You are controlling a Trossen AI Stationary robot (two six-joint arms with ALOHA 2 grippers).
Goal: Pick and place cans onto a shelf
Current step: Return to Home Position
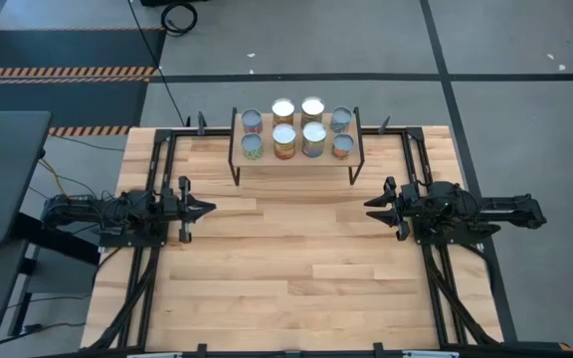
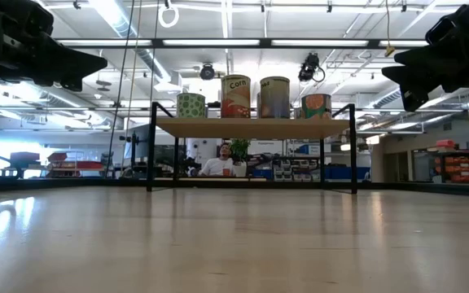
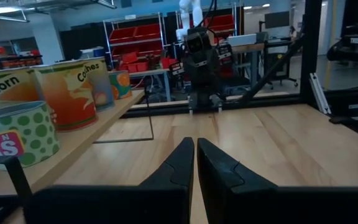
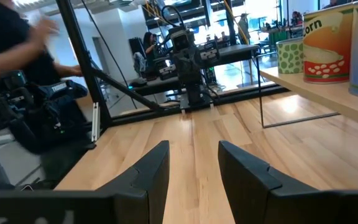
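Now all eight cans (image 1: pixel 284 141) stand upright on the shelf (image 1: pixel 297 162), at the top centre of the high view. They sit in two rows of four, packed side by side so the board takes the whole set. In the low view only the front four show, above the black legs. No can lies on the table (image 1: pixel 286 268), so the placing looks done, and I judge that only parking the arms is left.

Both arms are drawn back to the sides of the table, each pointing inward at the other across the middle of the frame. The left gripper (image 1: pixel 205 209), at centre left, has its fingers pressed together, with only a thin slit between them in its wrist view, and carries nothing. The right gripper (image 1: pixel 371 209), at centre right, has its fingers spread with a plain gap and is empty too. They are well apart from each other and from the shelf. I take this for a rest pose, far enough from the cans that a stray move should not knock the front row.

Black rails (image 1: pixel 162 164) run along both table edges under the arms. A person (image 2: pixel 221 165) shows in the room beyond, between the shelf legs in the low view. Another person (image 4: pixel 5 37), blurred, is at the upper left of the right wrist view; how close to the table I cannot tell. Nothing stands between the grippers and the shelf.
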